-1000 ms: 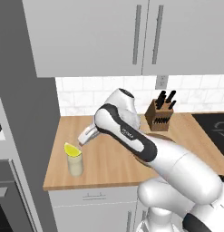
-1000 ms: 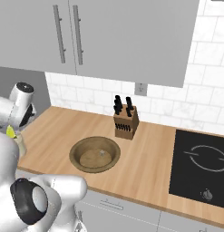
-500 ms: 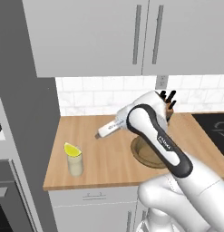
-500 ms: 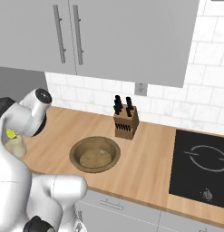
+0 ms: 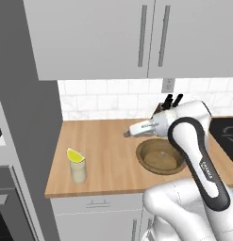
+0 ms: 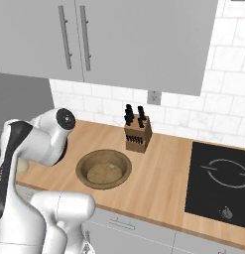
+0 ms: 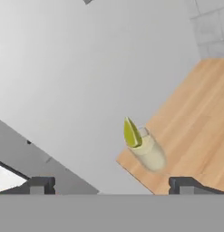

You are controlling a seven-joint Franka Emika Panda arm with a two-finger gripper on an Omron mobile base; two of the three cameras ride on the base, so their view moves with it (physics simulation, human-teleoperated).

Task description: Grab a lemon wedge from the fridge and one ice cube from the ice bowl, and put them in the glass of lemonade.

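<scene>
Nearest the counter's front edge stands the glass of lemonade (image 5: 79,171), with the lemon wedge (image 5: 75,156) already perched on its rim, so that half looks done. Further in sits the ice bowl (image 5: 160,156), wooden and shallow; I cannot make out a cube inside it. Off to its left hovers the gripper (image 5: 128,133), fingers spread wide and holding nothing. An ice cube would likely be small, hard and slick, so I would pinch it squarely across two flat faces, gently. Behind stands a knife block (image 6: 137,135).
</scene>
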